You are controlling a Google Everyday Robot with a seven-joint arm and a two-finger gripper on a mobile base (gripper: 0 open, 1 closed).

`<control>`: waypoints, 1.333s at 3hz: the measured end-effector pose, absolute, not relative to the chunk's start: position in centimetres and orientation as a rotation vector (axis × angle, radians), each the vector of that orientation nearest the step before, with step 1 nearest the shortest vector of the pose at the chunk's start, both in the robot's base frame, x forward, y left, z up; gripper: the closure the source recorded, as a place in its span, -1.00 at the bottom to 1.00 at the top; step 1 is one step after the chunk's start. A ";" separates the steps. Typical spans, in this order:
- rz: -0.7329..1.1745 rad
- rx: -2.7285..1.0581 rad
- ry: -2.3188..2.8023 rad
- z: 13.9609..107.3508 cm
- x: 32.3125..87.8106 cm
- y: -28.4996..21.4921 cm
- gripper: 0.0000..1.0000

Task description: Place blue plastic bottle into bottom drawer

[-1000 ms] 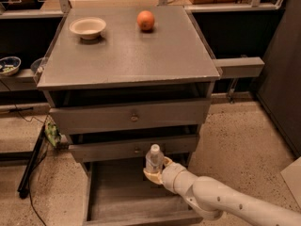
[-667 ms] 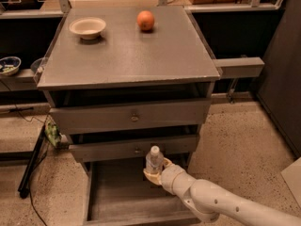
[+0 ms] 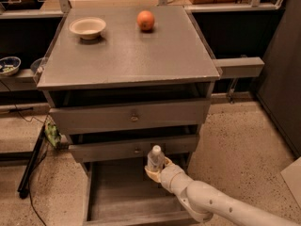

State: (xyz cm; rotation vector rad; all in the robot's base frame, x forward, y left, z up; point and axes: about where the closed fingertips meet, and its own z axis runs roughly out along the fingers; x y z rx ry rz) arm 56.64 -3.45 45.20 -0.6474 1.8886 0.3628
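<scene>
The blue plastic bottle [image 3: 154, 159], clear with a white cap, is held upright above the open bottom drawer [image 3: 117, 197]. My gripper [image 3: 154, 172] reaches in from the lower right on a white arm and is at the bottle's lower part. The bottle's base is hidden behind the gripper.
A grey cabinet [image 3: 127, 55] has an orange [image 3: 146, 20] and a pale bowl [image 3: 87, 27] on top. Two knobbed drawers [image 3: 134, 117] sit above the open one. A green object [image 3: 51, 133] and a black pole lie on the floor at left.
The arm and bottle have barely moved; the bottle stays upright in the gripper above the drawer.
</scene>
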 end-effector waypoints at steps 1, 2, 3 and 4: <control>0.363 -0.647 1.889 45.2 56.6 -3.4 1.00; 0.348 -0.634 1.918 43.4 56.4 -2.9 1.00; 0.333 -0.613 1.941 41.4 56.5 -2.9 1.00; 0.348 -0.591 1.991 37.4 57.1 -3.0 1.00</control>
